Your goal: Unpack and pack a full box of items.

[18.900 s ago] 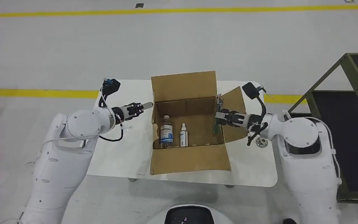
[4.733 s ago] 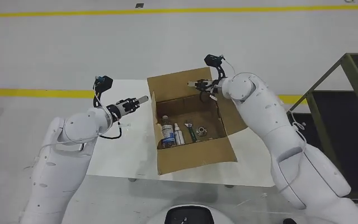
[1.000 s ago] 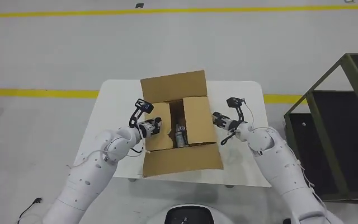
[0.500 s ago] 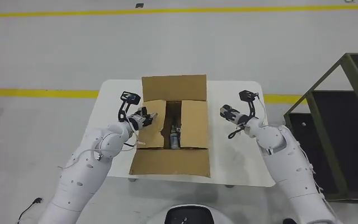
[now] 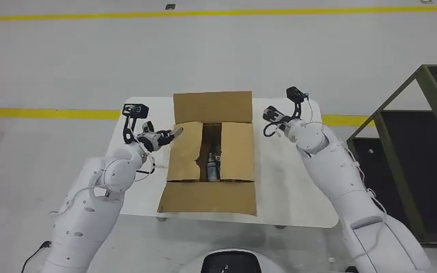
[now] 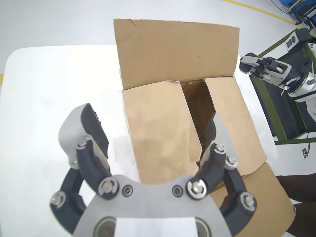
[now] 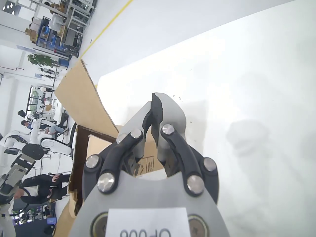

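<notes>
The cardboard box (image 5: 186, 153) stands mid-table with both side flaps folded inward, the back flap (image 5: 212, 107) upright and the front flap (image 5: 208, 198) hanging outward. Through the gap between the side flaps a bottle (image 5: 212, 166) shows inside. My left gripper (image 5: 174, 132) hovers open by the box's left edge. In the left wrist view it (image 6: 153, 127) spans the left flap (image 6: 158, 124) without touching it. My right gripper (image 5: 268, 115) is shut and empty above the bare table, right of the back flap. The right wrist view shows it (image 7: 153, 109) shut beside the box (image 7: 81, 99).
The white table (image 5: 293, 191) has free room to the right and left of the box. A dark green metal frame (image 5: 403, 130) stands on the floor past the table's right edge. The right gripper (image 6: 248, 61) also appears far off in the left wrist view.
My left gripper has drawn back leftward off the left flap. My right gripper has moved up toward the table's far side. The box has stayed put over the last half second.
</notes>
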Robot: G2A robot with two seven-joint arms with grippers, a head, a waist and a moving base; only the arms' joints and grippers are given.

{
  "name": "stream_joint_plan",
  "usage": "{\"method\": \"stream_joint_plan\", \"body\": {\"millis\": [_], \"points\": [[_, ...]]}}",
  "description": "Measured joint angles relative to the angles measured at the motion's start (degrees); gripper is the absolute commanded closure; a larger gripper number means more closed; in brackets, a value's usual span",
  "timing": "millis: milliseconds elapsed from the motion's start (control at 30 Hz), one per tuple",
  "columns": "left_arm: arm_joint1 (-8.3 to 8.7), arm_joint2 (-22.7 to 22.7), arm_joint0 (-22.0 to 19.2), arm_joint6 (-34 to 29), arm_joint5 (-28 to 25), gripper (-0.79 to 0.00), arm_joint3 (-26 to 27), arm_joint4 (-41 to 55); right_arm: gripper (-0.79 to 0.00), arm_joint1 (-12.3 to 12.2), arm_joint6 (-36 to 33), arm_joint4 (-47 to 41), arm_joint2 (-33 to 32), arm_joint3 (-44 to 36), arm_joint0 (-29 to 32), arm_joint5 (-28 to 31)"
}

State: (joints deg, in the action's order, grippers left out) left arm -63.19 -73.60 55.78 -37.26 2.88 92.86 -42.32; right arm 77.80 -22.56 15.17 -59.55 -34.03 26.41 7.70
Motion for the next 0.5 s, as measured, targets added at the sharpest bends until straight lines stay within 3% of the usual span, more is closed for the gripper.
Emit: {"method": "stream_joint_plan", "body": {"millis": [267,500], "points": [[0.77,-3.92,2.56,-4.02,-0.16,-0.785,2.83,-0.50,0.000,3.82,-3.23,-8.38,1.68,10.89,-5.55,10.66],[1.61,-8.66,4.42,-8.98,-0.10,-0.785,3.98,0.46,0.000,4.37,-5.88,-11.23,0.86,14.96,-7.26,19.32]]}}
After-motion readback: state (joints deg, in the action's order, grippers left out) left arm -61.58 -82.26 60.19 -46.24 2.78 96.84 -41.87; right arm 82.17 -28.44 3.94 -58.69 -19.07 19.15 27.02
